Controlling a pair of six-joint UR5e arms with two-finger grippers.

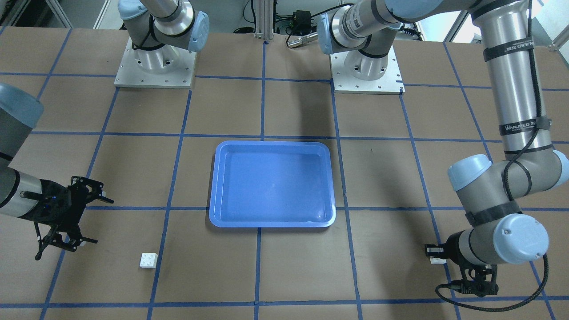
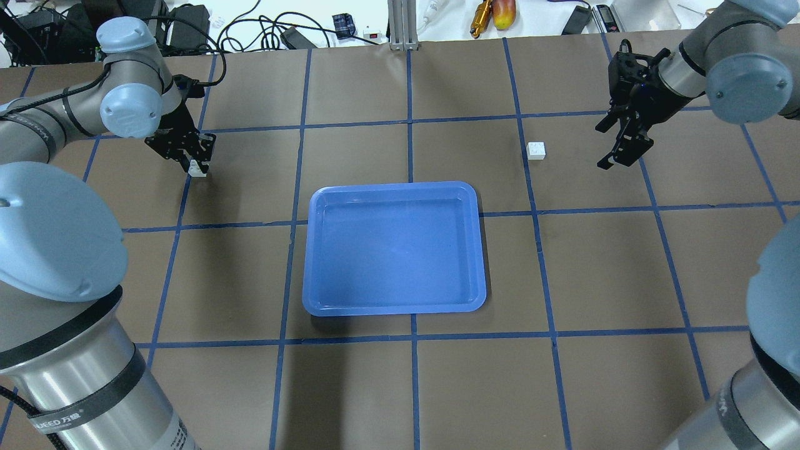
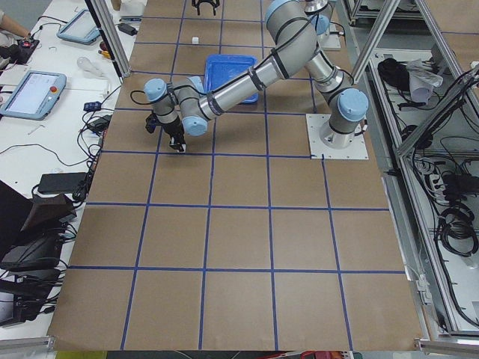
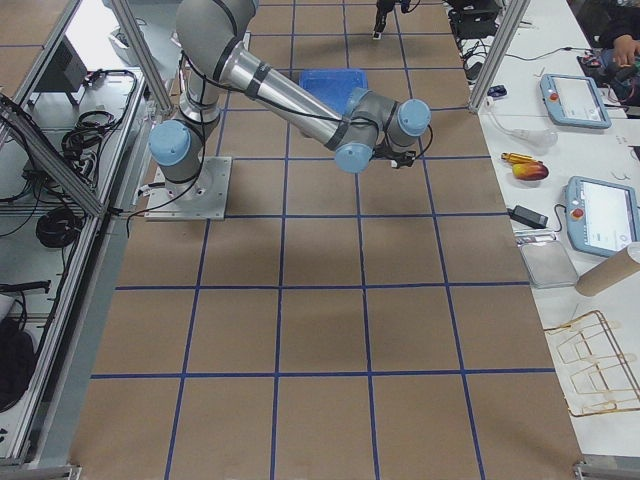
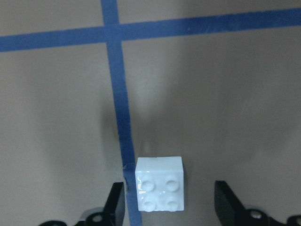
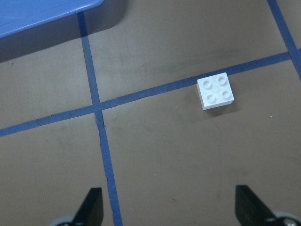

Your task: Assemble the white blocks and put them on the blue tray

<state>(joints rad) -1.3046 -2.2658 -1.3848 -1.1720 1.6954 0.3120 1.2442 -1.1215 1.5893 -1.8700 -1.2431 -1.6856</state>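
One white block (image 5: pixel 159 183) lies on the table next to a blue tape line, between the fingers of my left gripper (image 5: pixel 169 197), which grip it. It also shows in the overhead view (image 2: pixel 198 168) under the left gripper (image 2: pixel 195 159). The second white block (image 2: pixel 536 150) lies alone to the far right of the blue tray (image 2: pixel 394 300). My right gripper (image 2: pixel 609 147) is open and empty, to the right of that block and above the table. In the right wrist view the block (image 6: pixel 216 91) lies ahead of the fingers (image 6: pixel 91 207).
The blue tray (image 1: pixel 213 213) holds nothing and sits mid-table. The table is brown board with a grid of blue tape. The arm bases (image 1: pixel 154 66) stand at the robot's edge. Cables and tools (image 2: pixel 494 12) lie beyond the far edge.
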